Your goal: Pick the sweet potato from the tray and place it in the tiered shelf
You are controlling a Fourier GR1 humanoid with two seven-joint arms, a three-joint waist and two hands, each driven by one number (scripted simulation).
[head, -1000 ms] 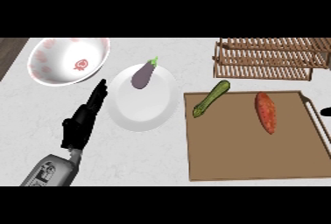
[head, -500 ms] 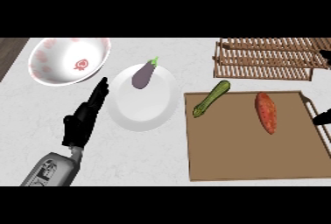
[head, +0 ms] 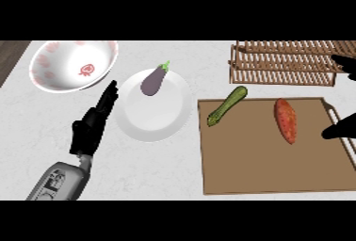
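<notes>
Eyes on the sweet potato [head: 286, 120]: it lies flat on the tray [head: 264, 164], in the far right part, close to the tray's far edge and well short of the near edge. Its long axis runs from the tray's far edge towards the near edge, almost in line with the right edge, far end tipped slightly left. A courgette [head: 227, 106] lies apart from it, towards the tray's far left corner, so the sweet potato has room on both sides.

The right robot hand [head: 342, 127] shows only in part at the tray's right edge, one dark piece just right of the sweet potato and another up over the shelf [head: 292, 61]. The two pieces stand well apart, so I read it as spread wide and holding nothing.

The left robot hand [head: 94, 124] rests on the worktop [head: 139, 169] left of the plate [head: 149, 127], fingers straight and together, also holding nothing. The plate and the courgette both lie between it and the sweet potato.

So it's the right hand's job, I'd say: the sweet potato lies just to its left, and closing across the narrow width, square to that long axis, looks the natural grip. The shelf sits just beyond the tray's far edge
</notes>
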